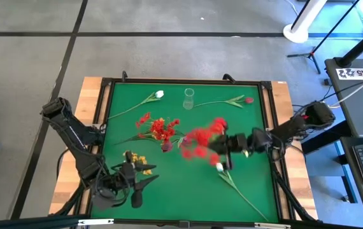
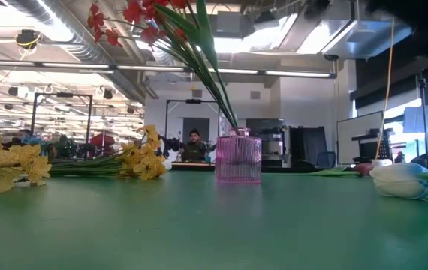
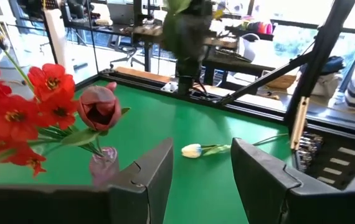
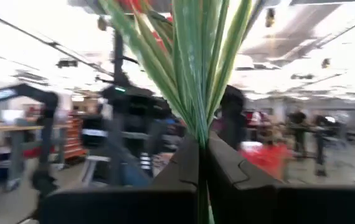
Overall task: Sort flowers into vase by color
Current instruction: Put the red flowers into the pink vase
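My right gripper (image 1: 222, 152) (image 4: 202, 140) hovers over the table's middle, shut on a red blossom cluster (image 1: 200, 141). My left gripper (image 1: 140, 191) (image 3: 201, 163) waits open near the near-left corner, beside yellow-orange flowers (image 1: 134, 159). Another red cluster and a dark red tulip stand in the pink glass vase. Lying flat on the mat are a second dark red tulip (image 1: 167, 146), a white tulip (image 1: 159, 94) and a second white tulip (image 1: 220, 167). My right gripper pinches the bundled green stems (image 4: 197, 121) of the red cluster between its two fingers. The fingers come level from the table's right and lie across the stems. The flower is lifted clear of the mat, standing roughly upright with its blossoms (image 2: 135, 15) leaning toward the table's left.
A black raised frame (image 1: 107, 114) borders the green mat. Bare mat lies along the near edge and the right side. A person shows in the room far behind the vase in the low view.
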You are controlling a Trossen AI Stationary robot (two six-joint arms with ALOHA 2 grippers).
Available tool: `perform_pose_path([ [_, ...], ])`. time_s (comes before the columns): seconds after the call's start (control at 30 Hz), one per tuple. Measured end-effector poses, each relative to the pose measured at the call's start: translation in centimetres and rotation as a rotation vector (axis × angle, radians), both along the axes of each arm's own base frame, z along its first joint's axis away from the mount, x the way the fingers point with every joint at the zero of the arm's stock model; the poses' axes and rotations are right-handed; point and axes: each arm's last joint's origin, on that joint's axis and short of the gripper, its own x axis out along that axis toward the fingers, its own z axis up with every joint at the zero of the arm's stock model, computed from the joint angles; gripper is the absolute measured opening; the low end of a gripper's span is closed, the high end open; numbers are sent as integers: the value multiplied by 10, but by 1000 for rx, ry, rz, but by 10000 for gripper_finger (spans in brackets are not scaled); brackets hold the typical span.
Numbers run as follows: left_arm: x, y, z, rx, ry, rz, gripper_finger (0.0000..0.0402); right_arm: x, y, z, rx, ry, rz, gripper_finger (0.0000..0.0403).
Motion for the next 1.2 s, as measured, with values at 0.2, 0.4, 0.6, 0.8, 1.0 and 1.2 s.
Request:
perform_pose_path([
  [0.2, 6, 7, 0, 71, 16, 42, 156, 15, -36, -10, 23, 32, -33, 7],
  [0.4, 12, 14, -1, 104, 36, 66, 156, 26, -59, -27, 40, 57, -55, 7],
  [0.6, 18, 21, -1, 128, 50, 90, 156, 46, -68, -46, 64, 100, -54, 7],
  [0.8, 25, 30, -2, 139, 63, 119, 156, 62, -65, -46, 40, 90, -8, 7],
  [1.0, 33, 47, 3, 131, 58, 177, 156, 60, -63, -31, 21, 35, 41, 7],
  [1.2, 34, 55, 29, 149, 26, 182, 156, 51, -61, -8, 24, -36, 131, 7],
])
